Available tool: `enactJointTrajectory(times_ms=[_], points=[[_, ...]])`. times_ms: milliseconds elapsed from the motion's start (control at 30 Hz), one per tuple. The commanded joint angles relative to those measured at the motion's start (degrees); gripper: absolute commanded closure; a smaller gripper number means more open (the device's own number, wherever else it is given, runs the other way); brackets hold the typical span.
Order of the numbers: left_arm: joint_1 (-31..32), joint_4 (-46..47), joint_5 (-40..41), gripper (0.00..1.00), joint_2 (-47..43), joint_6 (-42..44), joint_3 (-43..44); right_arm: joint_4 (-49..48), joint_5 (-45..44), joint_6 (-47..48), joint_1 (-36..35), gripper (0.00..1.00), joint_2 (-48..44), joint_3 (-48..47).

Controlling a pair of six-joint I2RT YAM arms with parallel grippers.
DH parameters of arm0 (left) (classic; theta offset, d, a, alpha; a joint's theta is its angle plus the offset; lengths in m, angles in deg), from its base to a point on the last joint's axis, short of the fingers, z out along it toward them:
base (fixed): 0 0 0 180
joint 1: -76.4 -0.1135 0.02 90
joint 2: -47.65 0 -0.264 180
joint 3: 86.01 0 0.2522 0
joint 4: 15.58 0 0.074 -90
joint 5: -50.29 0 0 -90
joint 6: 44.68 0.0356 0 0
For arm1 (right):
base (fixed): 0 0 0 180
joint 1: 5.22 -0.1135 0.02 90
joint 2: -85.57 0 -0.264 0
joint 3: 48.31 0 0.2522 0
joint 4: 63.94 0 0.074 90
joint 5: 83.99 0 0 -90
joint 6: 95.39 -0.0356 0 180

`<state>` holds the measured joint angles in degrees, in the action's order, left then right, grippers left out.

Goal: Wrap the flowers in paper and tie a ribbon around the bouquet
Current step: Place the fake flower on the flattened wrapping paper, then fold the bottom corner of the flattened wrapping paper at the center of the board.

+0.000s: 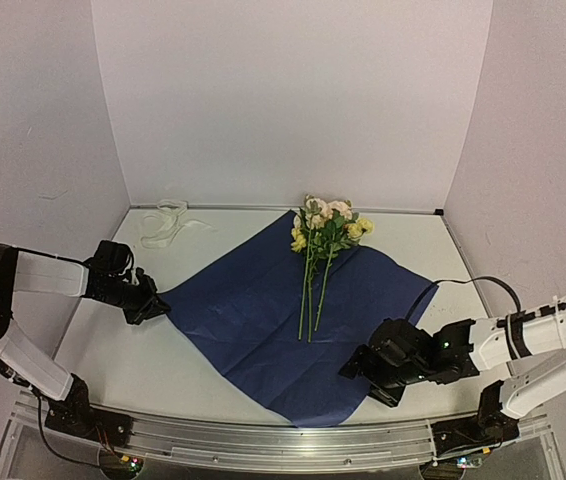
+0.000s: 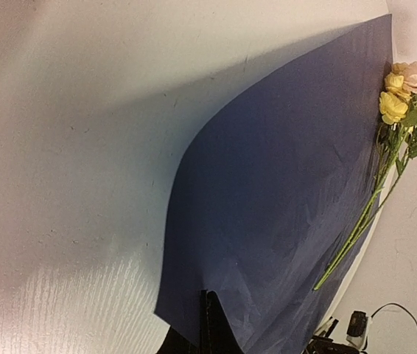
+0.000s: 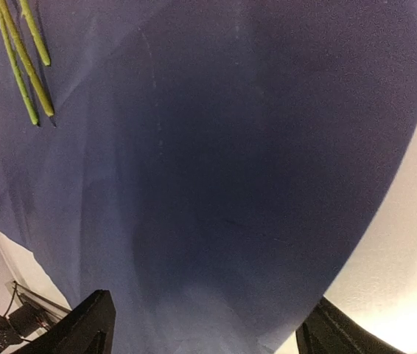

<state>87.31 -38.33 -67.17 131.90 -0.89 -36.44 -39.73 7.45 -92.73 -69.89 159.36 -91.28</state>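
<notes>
Flowers point(image 1: 325, 228): lay on the far half of the paper point(image 1: 253, 310); long axis ran near to far, blooms toward the back wall, stem ends toward the arms.
Paper: spread on the table point(image 1: 113, 350) as a diamond, dark side up; left corner curled up off the table.
Ribbon point(image 1: 166, 222): loose heap at far left, apart from the paper; print too small to make out.
Left gripper point(image 1: 151, 303): closed, pinching the paper's left corner; fingers mostly cut off in the wrist view.
Right gripper point(image 1: 368, 380): fingers spread wide, holding nothing, over the paper's near-right edge.
Cut off: right wrist view showed only the stem ends.
</notes>
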Motion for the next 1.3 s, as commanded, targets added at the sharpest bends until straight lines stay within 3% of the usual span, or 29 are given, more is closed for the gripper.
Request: enactJointTrajectory(times_ms=[0,233,467,533,667,767,867,1267], points=[[-0.28,1.01,-0.74,0.99,-1.94,1.48,-0.56,-7.43,-3.74,-3.72,-1.58,0.24,1.41,0.18],[-0.32,0.3,-0.34,0.98,-3.01,1.9,-0.63,-7.23,-5.15,-2.4,-2.3,0.6,0.51,-1.93],[-0.29,0.39,-0.3,0.98,-2.76,1.91,0.21,-2.59,-6.25,-0.32,-2.66,0.76,-1.61,-5.51],[-0.28,0.27,-0.26,0.98,-2.53,2.04,0.72,-1.13,-6.19,0.54,-2.7,0.72,-2.11,-6.79],[-0.31,0.29,-0.49,0.97,-1.85,2.34,1.3,0.41,-5.73,1.46,-3.16,0.45,-2.87,-8.26],[-0.29,0.76,-0.78,0.97,-1.59,2.34,1.06,0.71,-5.75,1.18,-4.13,0.37,-2.99,-8.36],[-0.28,1.15,-0.94,0.97,-1.54,2.45,0.59,0.49,-5.54,0.39,-5.25,0.38,-2.19,-8.58],[-0.28,2.19,-1.33,0.97,-1.83,2.05,-0.91,0.02,-7.9,-3.77,-12.5,0.63,-0.27,-9.35]])
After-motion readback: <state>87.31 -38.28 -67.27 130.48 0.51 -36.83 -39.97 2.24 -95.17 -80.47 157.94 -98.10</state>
